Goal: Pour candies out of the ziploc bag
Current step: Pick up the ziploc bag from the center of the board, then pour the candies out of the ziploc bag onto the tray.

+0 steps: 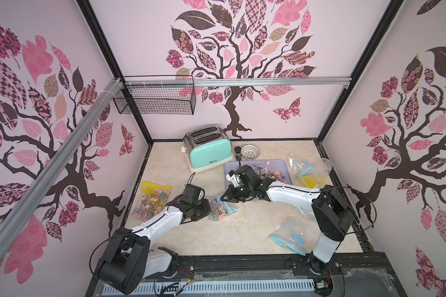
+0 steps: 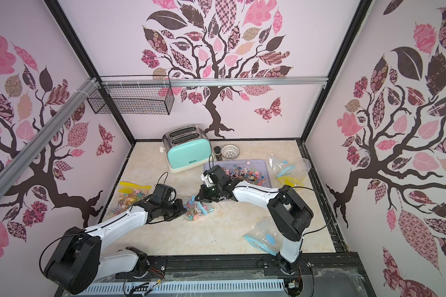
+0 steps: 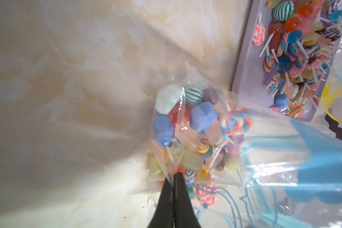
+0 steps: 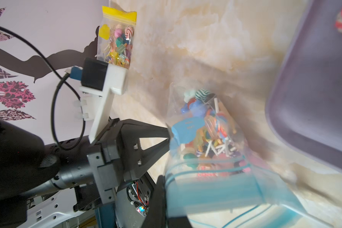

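fingertips of the left gripper are pressed tight together on a fold of clear plastic at the left side of the ziploc bag; only film shows between them. right gripper is clenched as well, biting the blue zip edge on the bag's right side, so the bag is stretched between the two arms. it sits about mid-table, just near-left of the lilac tray, and i can't tell whether it rests on the marble table or hangs just clear of it. candies fill the bag's belly: blue, mint and green-striped heads, a rainbow swirl, thin white sticks poking every way. a pile of lollipops lies loose in the tray, bunched toward its middle and right, with bare lilac floor at its left end. behind the tray, at the far edge, stand a mint toaster, a small dark jar and a white slotted bowl. crumpled empty bags lie just right of the tray, and another flat empty bag lies near the right arm's base. over on the left, beside the left arm, a yellow-topped bag lies flat, full of sweets. a black wire basket hangs on the far wall.
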You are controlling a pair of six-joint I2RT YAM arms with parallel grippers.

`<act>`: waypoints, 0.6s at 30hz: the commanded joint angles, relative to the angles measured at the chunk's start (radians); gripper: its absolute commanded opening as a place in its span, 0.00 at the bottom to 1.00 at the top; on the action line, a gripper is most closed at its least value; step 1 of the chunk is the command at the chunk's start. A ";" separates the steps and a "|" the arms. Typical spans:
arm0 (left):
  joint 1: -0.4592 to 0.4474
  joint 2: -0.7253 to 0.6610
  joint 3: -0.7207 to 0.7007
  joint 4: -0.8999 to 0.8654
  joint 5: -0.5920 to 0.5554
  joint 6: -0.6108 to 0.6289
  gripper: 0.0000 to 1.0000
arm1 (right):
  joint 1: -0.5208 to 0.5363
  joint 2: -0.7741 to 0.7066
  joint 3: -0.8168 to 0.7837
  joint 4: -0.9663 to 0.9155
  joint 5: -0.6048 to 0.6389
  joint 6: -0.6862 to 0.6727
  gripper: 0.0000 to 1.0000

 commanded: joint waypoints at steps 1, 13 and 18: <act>0.004 -0.010 -0.018 0.019 -0.001 -0.012 0.00 | 0.000 -0.020 0.060 -0.084 0.025 -0.053 0.00; -0.005 -0.017 0.078 0.000 0.052 0.026 0.00 | 0.000 -0.047 0.191 -0.251 0.115 -0.144 0.00; -0.028 0.010 0.179 -0.024 0.058 0.048 0.00 | -0.037 -0.069 0.240 -0.315 0.158 -0.181 0.00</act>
